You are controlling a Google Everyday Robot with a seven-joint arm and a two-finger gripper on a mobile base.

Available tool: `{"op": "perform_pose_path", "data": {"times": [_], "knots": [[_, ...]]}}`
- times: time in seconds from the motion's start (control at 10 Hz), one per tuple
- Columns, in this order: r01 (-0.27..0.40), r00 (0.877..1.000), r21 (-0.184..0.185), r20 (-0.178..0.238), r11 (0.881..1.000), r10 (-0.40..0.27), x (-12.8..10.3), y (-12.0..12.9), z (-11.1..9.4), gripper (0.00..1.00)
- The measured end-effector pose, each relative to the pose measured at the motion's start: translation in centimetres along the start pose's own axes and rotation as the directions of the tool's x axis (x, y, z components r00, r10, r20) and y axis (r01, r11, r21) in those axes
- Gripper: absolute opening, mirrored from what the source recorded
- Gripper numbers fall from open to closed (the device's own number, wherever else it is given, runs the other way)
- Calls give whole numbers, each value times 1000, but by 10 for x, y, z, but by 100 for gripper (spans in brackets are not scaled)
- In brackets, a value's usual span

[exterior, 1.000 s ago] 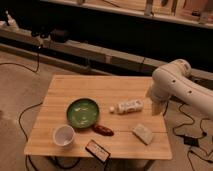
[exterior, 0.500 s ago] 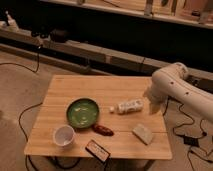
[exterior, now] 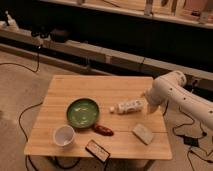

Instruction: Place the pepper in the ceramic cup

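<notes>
Wooden table (exterior: 107, 86) seen at centre. White arm (exterior: 172, 92) reached in over right edge. Tool (exterior: 149, 103) held low near right edge, just beside white bottle (exterior: 127, 106) laid on its side; jaws partly open. Green bowl (exterior: 82, 111) set left of centre. Ceramic cup (exterior: 64, 135) placed near front-left corner. Pale block (exterior: 143, 133) laid toward front-right corner. Dark packet (exterior: 97, 150) laid at front edge. Red pepper (exterior: 103, 130) laid on table between bowl and packet, apart from cup.

Matt wood table (exterior: 100, 87); glossy green bowl (exterior: 83, 111); hand (exterior: 149, 104) beside plastic bottle (exterior: 127, 106).
</notes>
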Motion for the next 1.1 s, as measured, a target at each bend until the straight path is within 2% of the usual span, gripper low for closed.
{"op": "perform_pose_path", "data": {"times": [0.5,1.1], "knots": [[38,998,-43,48,998,-36,-36,-10,24,65],[56,998,-54,8,997,-56,-28,-26,52,65]]}}
